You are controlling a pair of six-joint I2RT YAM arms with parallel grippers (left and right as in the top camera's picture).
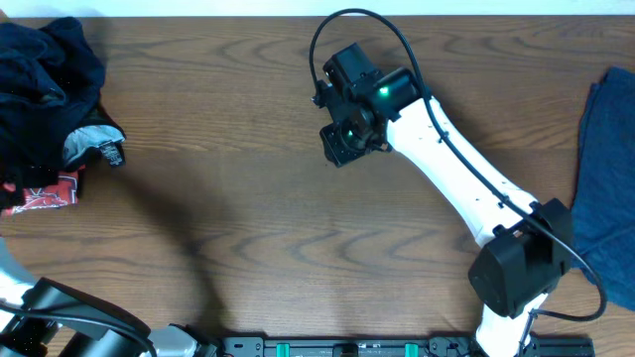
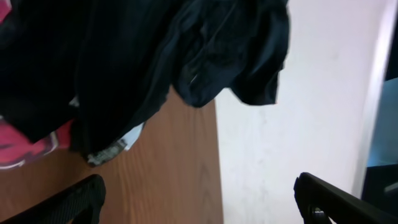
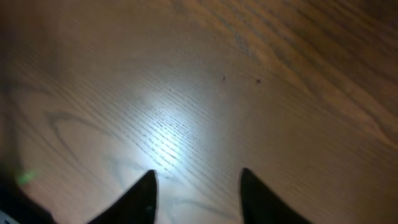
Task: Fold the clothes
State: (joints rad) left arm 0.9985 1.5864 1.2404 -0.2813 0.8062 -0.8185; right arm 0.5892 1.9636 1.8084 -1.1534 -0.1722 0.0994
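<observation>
The clothes [image 2: 155, 56] look soft, limp. I would pinch an edge. My left hand [image 2: 199, 183] is spread wide, my right hand [image 3: 198, 177] partly spread and empty.

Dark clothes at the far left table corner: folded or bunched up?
Bunched up, not folded. The dark clothes lie in a crumpled heap, with red cloth poking out underneath.

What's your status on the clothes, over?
Left end effector open, facing dark clothes pile. Right end effector open, empty, above table. Blue piece lying far right. Nothing in the way.
</observation>
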